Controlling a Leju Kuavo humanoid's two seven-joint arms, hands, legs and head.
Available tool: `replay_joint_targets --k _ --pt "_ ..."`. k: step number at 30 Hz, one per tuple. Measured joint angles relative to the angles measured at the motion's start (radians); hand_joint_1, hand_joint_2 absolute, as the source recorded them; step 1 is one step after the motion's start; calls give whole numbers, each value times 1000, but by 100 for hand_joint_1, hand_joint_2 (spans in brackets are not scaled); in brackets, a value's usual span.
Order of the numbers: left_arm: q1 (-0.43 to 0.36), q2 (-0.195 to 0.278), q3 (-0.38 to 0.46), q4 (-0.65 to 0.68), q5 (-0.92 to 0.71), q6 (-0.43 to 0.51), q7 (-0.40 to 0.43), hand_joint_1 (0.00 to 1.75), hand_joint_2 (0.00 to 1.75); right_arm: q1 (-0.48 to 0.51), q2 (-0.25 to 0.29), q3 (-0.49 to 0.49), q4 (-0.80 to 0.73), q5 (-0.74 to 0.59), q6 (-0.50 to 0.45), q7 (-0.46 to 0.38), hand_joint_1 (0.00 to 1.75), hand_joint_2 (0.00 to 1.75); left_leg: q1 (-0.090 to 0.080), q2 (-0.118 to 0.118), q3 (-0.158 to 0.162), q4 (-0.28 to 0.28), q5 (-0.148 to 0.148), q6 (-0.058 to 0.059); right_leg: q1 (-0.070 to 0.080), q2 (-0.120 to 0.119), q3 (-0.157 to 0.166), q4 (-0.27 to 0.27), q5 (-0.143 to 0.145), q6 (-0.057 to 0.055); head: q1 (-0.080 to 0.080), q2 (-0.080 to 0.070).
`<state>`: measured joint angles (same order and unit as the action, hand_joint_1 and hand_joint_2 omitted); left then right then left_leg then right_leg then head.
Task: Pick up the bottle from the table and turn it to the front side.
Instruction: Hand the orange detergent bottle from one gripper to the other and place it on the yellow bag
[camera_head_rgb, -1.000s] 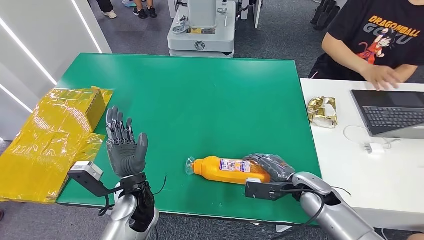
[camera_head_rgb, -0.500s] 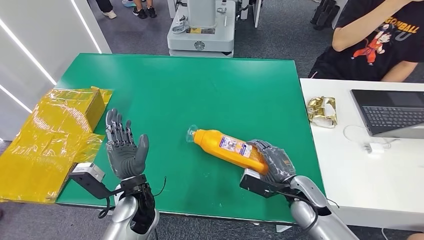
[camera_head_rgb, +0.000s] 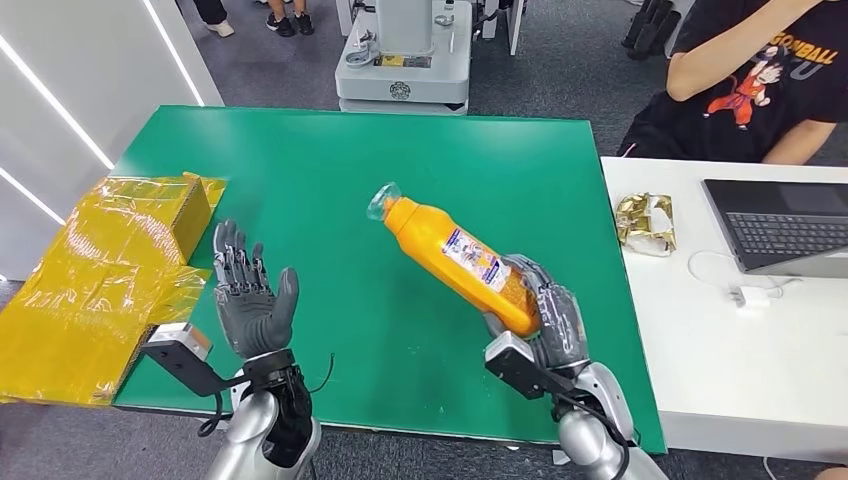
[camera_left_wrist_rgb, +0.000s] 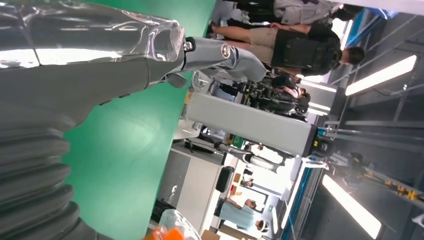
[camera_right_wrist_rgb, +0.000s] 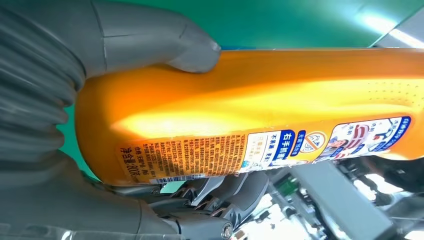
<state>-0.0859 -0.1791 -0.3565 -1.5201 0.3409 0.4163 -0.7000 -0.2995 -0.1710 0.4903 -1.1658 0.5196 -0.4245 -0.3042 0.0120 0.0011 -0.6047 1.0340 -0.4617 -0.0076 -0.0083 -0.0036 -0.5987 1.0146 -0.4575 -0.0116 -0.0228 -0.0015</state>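
Head view shows the right hand (camera_head_rgb: 545, 320) gripping the base of the orange bottle (camera_head_rgb: 455, 258), which is lifted off the green surface (camera_head_rgb: 330, 170) and tilted, its clear cap pointing up and away toward the far left. Its printed label faces up. Right wrist view has the thumb (camera_right_wrist_rgb: 165, 40) pressed on one side of the bottle's body and darker fingers (camera_right_wrist_rgb: 220, 192) wrapped around the other. The left hand (camera_head_rgb: 248, 295) stands upright near the surface's near edge, palm open, fingers spread, holding nothing, beside yellow wrapped boxes (camera_head_rgb: 105, 265).

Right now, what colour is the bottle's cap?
Clear, see-through cap on the orange bottle; head view shows it best.
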Motion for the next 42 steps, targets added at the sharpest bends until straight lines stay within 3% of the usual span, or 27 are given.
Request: replay_joint_targets --k 6,11,21,31,36,42 --pt "-16 2 -1 32 13 -4 8 0 175 11 5 5 -5 -6 4 -24 175 175 0 0 0 0 0 0 0 0 0 0 0 0 0 0" --pt "-45 18 -34 88 10 -50 61 0 175 14 17 15 -5 -8 0 -66 175 175 0 0 0 0 0 0 0 0 0 0 0 0 0 0" --pt "-72 35 -85 157 11 -237 140 0 175 58 30 30 -39 13 -32 -120 175 175 0 0 0 0 0 0 0 0 0 0 0 0 0 0" --pt "-74 40 -93 178 -14 -263 148 0 175 91 34 34 -66 30 -31 -126 175 175 0 0 0 0 0 0 0 0 0 0 0 0 0 0" --pt "-73 35 -92 181 -54 -285 167 0 175 91 40 36 -59 39 22 -115 175 175 0 0 0 0 0 0 0 0 0 0 0 0 0 0" --pt "-68 31 -79 182 -82 -302 177 0 175 93 42 36 -52 67 156 -73 175 175 0 0 0 0 0 0 0 0 0 0 0 0 0 0"
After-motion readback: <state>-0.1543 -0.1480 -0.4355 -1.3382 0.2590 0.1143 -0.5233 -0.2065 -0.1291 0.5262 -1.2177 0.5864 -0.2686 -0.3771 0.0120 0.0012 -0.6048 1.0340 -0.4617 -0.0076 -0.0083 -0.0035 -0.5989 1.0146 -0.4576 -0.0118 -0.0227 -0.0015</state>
